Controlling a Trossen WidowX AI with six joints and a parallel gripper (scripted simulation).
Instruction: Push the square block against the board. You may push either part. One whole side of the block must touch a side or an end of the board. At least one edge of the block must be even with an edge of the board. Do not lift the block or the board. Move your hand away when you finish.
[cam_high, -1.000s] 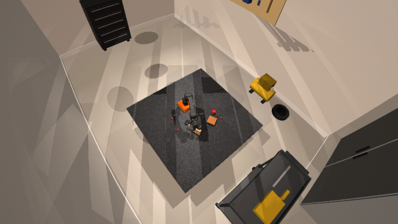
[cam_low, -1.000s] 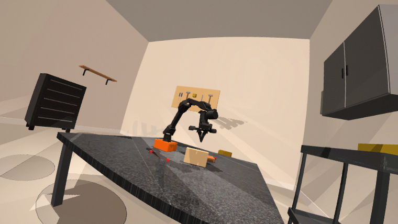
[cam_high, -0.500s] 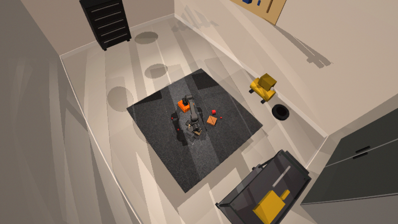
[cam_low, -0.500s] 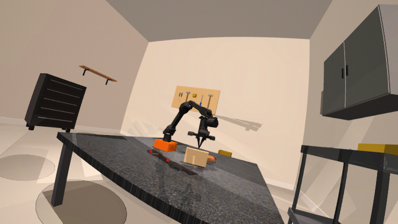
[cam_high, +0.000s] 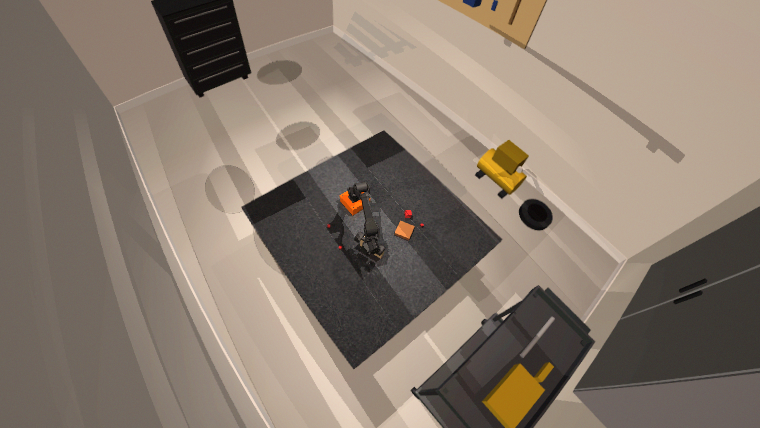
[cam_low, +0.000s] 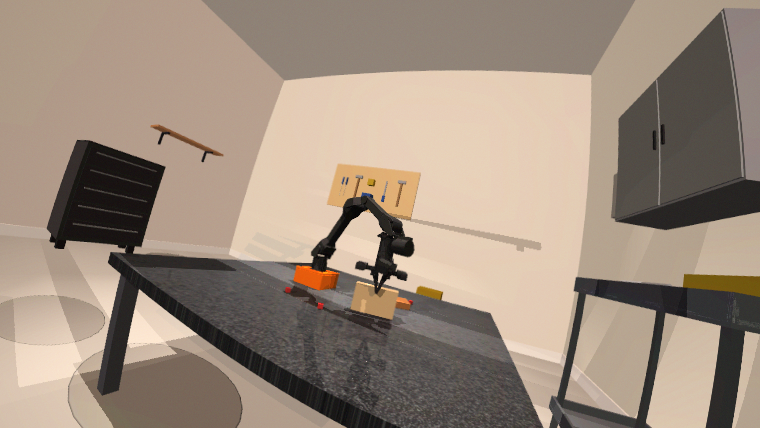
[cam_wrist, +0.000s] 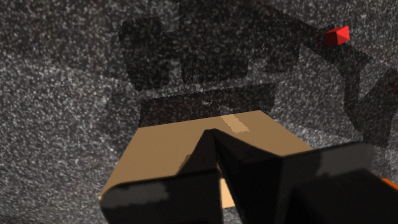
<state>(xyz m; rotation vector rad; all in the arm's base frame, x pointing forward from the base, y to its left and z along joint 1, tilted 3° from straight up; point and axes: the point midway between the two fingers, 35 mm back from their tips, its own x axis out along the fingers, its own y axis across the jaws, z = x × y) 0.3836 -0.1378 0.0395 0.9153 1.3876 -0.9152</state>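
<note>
The orange square block (cam_high: 404, 230) (cam_low: 403, 304) lies flat on the dark table. The tan board (cam_high: 378, 255) (cam_low: 372, 306) (cam_wrist: 155, 150) stands upright on its long edge; the arm hides most of it in the top view. A gap shows between block and board in that view. In the exterior view the board partly hides the block. My gripper (cam_low: 377, 290) (cam_wrist: 210, 135) is shut and empty, pointing down, its tips overlapping the upper part of the board. I cannot tell whether they touch it. The block is out of the wrist view.
A red cube (cam_high: 407, 213) lies close to the block, with a smaller red one (cam_high: 421, 224) beside it. Two small red pieces (cam_high: 328, 225) (cam_high: 339, 247) (cam_low: 320, 305) (cam_low: 287, 290) lie on the board's other side. The arm's orange base (cam_high: 351, 203) (cam_low: 313, 277) stands behind.
</note>
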